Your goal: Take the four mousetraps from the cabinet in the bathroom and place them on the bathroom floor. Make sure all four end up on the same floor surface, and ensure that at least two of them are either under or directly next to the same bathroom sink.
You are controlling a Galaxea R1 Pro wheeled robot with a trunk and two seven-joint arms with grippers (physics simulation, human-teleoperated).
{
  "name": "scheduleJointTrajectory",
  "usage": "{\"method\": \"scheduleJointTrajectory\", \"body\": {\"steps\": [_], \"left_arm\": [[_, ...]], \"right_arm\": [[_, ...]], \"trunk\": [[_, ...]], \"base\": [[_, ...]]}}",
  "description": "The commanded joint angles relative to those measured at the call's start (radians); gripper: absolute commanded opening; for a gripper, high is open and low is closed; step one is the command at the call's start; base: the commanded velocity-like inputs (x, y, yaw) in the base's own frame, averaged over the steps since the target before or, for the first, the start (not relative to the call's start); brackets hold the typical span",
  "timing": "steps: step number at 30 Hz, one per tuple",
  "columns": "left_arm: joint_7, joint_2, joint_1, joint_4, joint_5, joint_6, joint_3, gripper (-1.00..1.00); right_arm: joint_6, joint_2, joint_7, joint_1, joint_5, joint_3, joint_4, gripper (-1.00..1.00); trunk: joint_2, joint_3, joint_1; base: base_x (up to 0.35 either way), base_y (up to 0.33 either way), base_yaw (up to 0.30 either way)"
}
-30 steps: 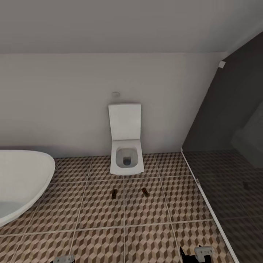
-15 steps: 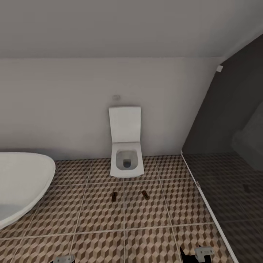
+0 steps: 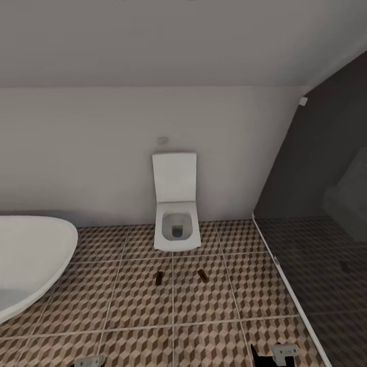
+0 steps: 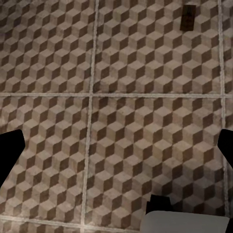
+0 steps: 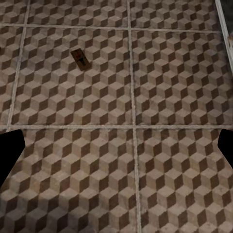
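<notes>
Mousetraps, two of them [image 3: 159, 278] [image 3: 203, 276], lie low in the frame's centre on the bathroom floor [image 3: 127, 300], before the toilet [image 3: 176, 224]. We see both claws spread apart, gripping nothing.

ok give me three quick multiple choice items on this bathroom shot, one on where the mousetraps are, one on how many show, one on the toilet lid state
1. Where do the mousetraps lie?
A. in the bathtub
B. on the patterned floor in front of the toilet
C. on the toilet seat

2. How many mousetraps show in the head view?
A. two
B. four
C. none

3. How is the toilet lid?
A. shut
B. missing
C. raised against the wall

Answers:
1 B: both mousetraps, the left one and the right one, rest on the bathroom floor just ahead of the toilet.
2 A: only that pair shows on the tiles.
3 C: the toilet lid stands upright and the bowl is open.
</notes>
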Motion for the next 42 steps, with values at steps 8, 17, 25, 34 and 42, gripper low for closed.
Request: {"method": "scheduleJointTrajectory", "body": {"steps": [8, 17, 25, 34, 42], "left_arm": [[0.004, -0.001, -0.001, 0.003, 0.002, -0.005, -0.008, 1.0], [0.004, -0.002, -0.001, 0.003, 0.002, -0.005, -0.008, 1.0], [0.004, -0.002, -0.001, 0.003, 0.002, -0.005, -0.008, 1.0], [0.001, -0.002, -0.001, 0.003, 0.002, -0.005, -0.008, 1.0], [0.001, -0.002, -0.001, 0.003, 0.002, -0.005, -0.008, 1.0]], "right_arm": [[-0.003, 0.0, 0.006, -0.001, -0.01, 0.005, 0.001, 1.0], [-0.003, 0.0, 0.006, -0.001, -0.01, 0.005, 0.001, 1.0], [-0.003, 0.0, 0.006, -0.001, -0.01, 0.005, 0.001, 1.0], [-0.003, 0.0, 0.006, -0.001, -0.01, 0.005, 0.001, 1.0], [-0.003, 0.0, 0.006, -0.001, -0.01, 0.005, 0.001, 1.0]], "trunk": [[-0.002, 0.011, 0.001], [-0.002, 0.026, 0.001], [-0.002, 0.038, 0.001], [-0.002, 0.053, 0.001], [-0.002, 0.066, 0.001]], "base": [[0.0, 0.0, 0.0], [0.0, 0.0, 0.0], [0.0, 0.0, 0.0], [0.0, 0.0, 0.0], [0.0, 0.0, 0.0]]}}
